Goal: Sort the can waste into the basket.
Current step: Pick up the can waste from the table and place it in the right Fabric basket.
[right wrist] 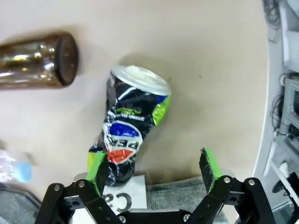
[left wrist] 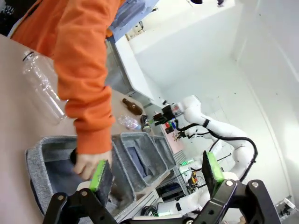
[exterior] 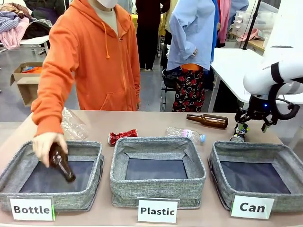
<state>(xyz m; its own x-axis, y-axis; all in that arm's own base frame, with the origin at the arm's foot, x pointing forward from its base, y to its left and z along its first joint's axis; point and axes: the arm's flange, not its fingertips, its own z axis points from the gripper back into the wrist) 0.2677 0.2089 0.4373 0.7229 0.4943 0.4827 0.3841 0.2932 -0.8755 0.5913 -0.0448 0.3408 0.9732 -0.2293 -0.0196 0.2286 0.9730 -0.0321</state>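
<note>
Step in hand: pick-up of dark can (right wrist: 131, 133), approach phase. R gripper (right wrist: 152, 164) hangs over it, jaws spread, nothing held; can sits off-centre, against one pad.

Can lies on table just behind Can basket (exterior: 284, 201), twd its L end. Red can (exterior: 122, 136) lies well L of basket.

L gripper (left wrist: 156, 170): spread, empty.

Next move prob. needs: centre jaws on can, close, lift, carry over basket.

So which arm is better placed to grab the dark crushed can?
Right. Its open end effector hangs just over the dark can, beside the Can basket; the left end effector is far off by the Bottle bin.
</note>
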